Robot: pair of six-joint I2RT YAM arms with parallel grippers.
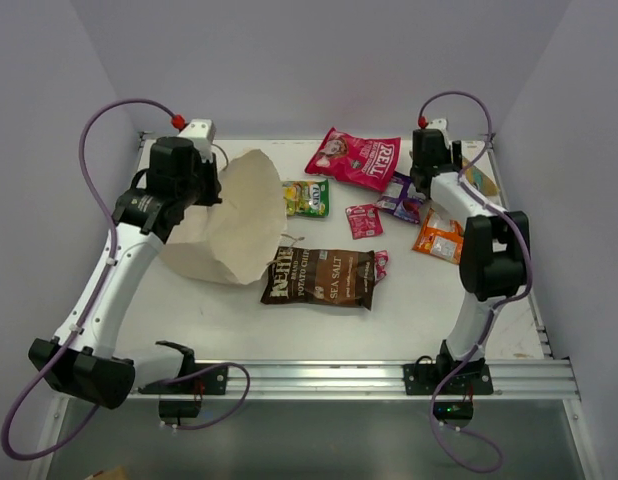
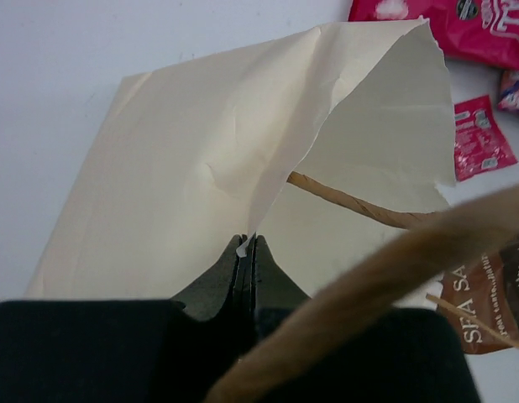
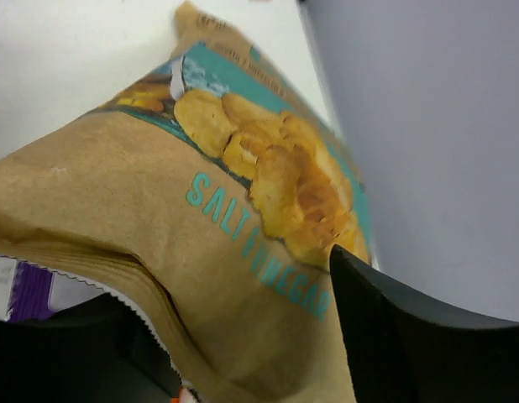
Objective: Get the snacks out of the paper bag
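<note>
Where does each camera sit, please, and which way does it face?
Top external: above and behind the robot, looking down on the table; left arm and right arm show.
Left wrist: on the left arm, looking along the shut left gripper at the paper bag it pinches.
Right wrist: on the right arm, facing a tan chip bag; one dark finger shows.
Shared: top and left wrist both show the paper bag and red-pink bag.

One paper bag (image 1: 234, 215); eight snacks (image 1: 321, 278) (some half hidden); two arms (image 1: 119, 270).
</note>
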